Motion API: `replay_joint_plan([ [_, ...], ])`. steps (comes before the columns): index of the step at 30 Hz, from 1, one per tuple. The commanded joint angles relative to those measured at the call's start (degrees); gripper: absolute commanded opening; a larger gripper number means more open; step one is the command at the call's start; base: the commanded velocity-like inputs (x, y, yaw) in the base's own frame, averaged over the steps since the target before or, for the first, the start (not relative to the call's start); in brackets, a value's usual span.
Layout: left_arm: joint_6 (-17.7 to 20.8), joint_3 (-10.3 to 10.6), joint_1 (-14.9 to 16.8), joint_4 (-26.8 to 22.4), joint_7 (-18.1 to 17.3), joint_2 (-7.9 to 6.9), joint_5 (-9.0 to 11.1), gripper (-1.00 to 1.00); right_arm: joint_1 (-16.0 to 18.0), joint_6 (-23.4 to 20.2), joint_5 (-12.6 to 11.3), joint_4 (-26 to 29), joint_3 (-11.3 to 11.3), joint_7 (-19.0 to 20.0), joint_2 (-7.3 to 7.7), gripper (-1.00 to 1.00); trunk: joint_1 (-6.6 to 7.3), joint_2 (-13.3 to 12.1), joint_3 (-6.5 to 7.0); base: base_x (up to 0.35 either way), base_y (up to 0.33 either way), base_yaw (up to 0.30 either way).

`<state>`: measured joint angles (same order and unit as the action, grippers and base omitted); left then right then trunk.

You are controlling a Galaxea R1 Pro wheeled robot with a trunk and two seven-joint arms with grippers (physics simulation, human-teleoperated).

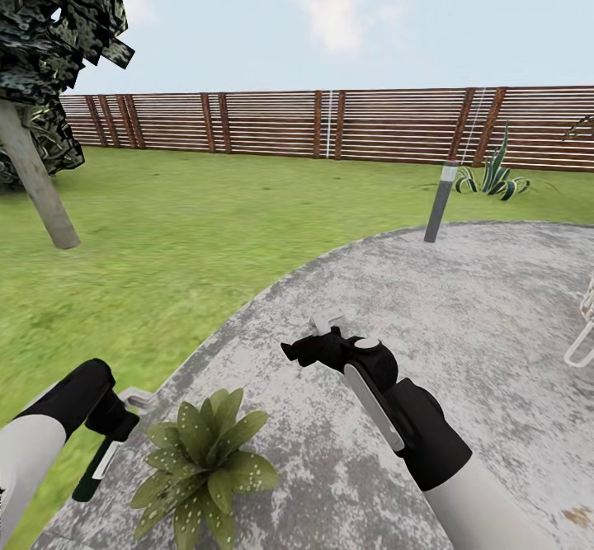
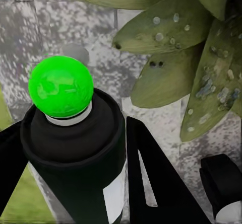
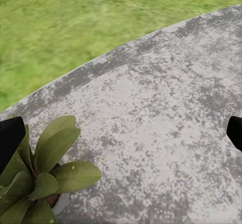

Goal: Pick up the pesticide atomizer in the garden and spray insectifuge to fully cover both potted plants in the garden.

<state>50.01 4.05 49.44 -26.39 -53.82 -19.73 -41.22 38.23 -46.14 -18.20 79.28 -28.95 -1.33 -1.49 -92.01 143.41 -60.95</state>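
At the lower left of the head view the left gripper [image 1: 106, 443] had its fingers [image 2: 151, 183] pinching the pesticide atomizer [image 2: 75, 158], a dark bottle with a white label patch; in the left wrist view its cap showed bright green, not red. The bottle hung just beside the speckled potted plant [image 1: 206, 459] at the lower middle of the frame, and it seemed to be held that close so the spray could reach the leaves. That plant sat on the grey paving [image 1: 462, 303]; its small pot [image 3: 60, 204] showed only as a sliver under the leaves. The right gripper [image 1: 318, 344] hovered mid-frame over bare paving, fingers [image 3: 11, 139] spread and empty, probably kept clear. A second spiky plant [image 1: 493, 177] stood well apart by the fence [image 1: 330, 125], near a grey bollard [image 1: 441, 202].
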Motion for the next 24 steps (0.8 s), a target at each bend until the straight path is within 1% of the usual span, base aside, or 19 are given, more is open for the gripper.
replay_joint_plan([
  [1, -0.05, 0.04, 0.02, 1.05, 0.06, 0.13, -0.01, -1.00, 0.00, 0.00, 0.00, 0.00, 0.02, 0.01, 0.00, 1.00, 0.00, 0.00, 0.00, 0.000, 0.000, 0.000],
  [7, -0.18, 0.15, 0.04, 3.87, 0.12, 0.38, -0.05, -1.00, 0.00, 0.00, 0.01, 0.00, 0.03, 0.01, 0.00, 1.00, 0.00, 0.00, 0.00, 0.000, 0.000, 0.000],
  [9, -0.59, 0.08, 0.04, 3.14, -0.37, 0.03, 0.36, -1.00, 0.00, -0.07, -0.02, -0.06, 0.03, -0.02, 0.00, 1.00, 0.00, 0.00, 0.00, 0.000, 0.000, 0.000],
  [10, -0.82, -0.12, -0.10, 0.38, -1.17, -0.45, 0.61, -1.00, 0.00, -0.11, -0.04, -0.16, 0.03, -0.14, 0.00, 1.00, 0.00, 0.00, 0.00, 0.000, 0.000, 0.000],
  [11, -0.91, -0.18, -0.78, -3.34, -3.14, -1.88, 0.76, -1.00, 0.00, -0.01, -0.04, -0.30, 0.03, -0.27, 0.00, 1.00, 0.00, 0.00, 0.00, 0.000, 0.000, 0.000],
  [12, -0.92, -0.26, -2.07, -6.79, -5.49, -3.26, 0.85, -1.00, 0.00, 0.11, -0.12, -0.37, 0.03, -0.35, 0.00, 1.00, 0.00, 0.00, 0.00, 0.000, 0.000, 0.000],
  [13, -0.74, -0.81, -4.28, -11.63, -7.65, -4.25, 0.81, -1.00, 0.00, 0.19, -0.16, -0.40, 0.03, -0.39, 0.00, 1.00, 0.00, 0.00, 0.00, 0.000, 0.000, 0.000],
  [14, -0.33, -3.39, -9.59, -20.86, -9.20, -4.87, 0.70, -1.00, 0.00, 0.21, -0.16, -0.42, 0.03, -0.41, 0.00, 1.00, 0.00, 0.00, 0.00, 0.000, 0.000, 0.000],
  [15, 0.05, -6.22, -13.37, -27.41, -9.86, -4.92, 0.64, -1.00, 0.00, 0.23, -0.17, -0.43, 0.03, -0.42, 0.00, 1.00, 0.00, 0.00, 0.00, 0.000, 0.000, 0.000],
  [16, 1.66, -9.73, -19.53, -37.79, -10.42, -4.56, 0.62, -1.00, 0.00, 0.25, -0.17, -0.44, 0.03, -0.43, 0.00, 1.00, 0.00, 0.00, 0.00, 0.000, 0.000, 0.000],
  [17, 4.79, -11.32, -25.83, -48.31, -11.45, -4.27, 0.65, -1.00, 0.00, 0.26, -0.17, -0.46, 0.03, -0.43, 0.00, 1.00, 0.00, 0.00, 0.00, 0.000, 0.000, 0.000],
  [18, 8.14, -12.01, -31.31, -57.59, -12.63, -3.70, 0.88, -1.00, 0.00, 0.26, -0.19, -0.47, 0.03, -0.43, 0.00, 1.00, 0.00, 0.00, 0.00, 0.000, 0.000, 0.000],
  [19, 9.80, -12.28, -33.86, -61.57, -12.98, -2.42, 1.30, -1.00, 0.00, 0.26, -0.22, -0.50, 0.03, -0.47, 0.00, 1.00, 0.00, 0.00, 0.00, 0.000, 0.000, 0.000],
  [20, 9.99, -12.69, -35.66, -63.52, -12.85, -0.38, 1.57, -1.00, 0.00, 0.26, -0.24, -0.51, 0.03, -0.49, 0.00, 1.00, 0.00, 0.00, 0.00, 0.000, 0.000, 0.000],
  [21, 9.99, -15.28, -37.47, -64.71, -12.05, 2.08, 1.77, -1.00, 0.00, 0.26, -0.25, -0.52, 0.03, -0.56, 0.00, 1.00, 0.00, 0.00, 0.00, 0.000, 0.000, 0.000],
  [22, 9.99, -19.02, -38.12, -65.12, -11.43, 3.49, 1.85, -1.00, 0.00, 0.26, -0.25, -0.66, 0.03, -0.62, -0.08, 1.00, 0.00, 0.00, 0.00, 0.000, 0.000, 0.000],
  [23, 9.99, -23.58, -38.53, -65.30, -11.17, 4.89, 1.90, -1.00, 0.00, 0.26, -0.21, -1.00, 0.03, -0.66, -0.19, 1.00, 0.00, 0.00, 0.00, 0.000, 0.000, 0.000],
  [24, 9.99, -26.64, -38.71, -65.30, -11.15, 5.64, 1.92, -1.00, 0.00, 0.31, -0.18, -1.21, 0.03, -0.68, -0.24, 1.00, 0.00, 0.00, 0.00, -0.027, -0.014, 0.000],
])
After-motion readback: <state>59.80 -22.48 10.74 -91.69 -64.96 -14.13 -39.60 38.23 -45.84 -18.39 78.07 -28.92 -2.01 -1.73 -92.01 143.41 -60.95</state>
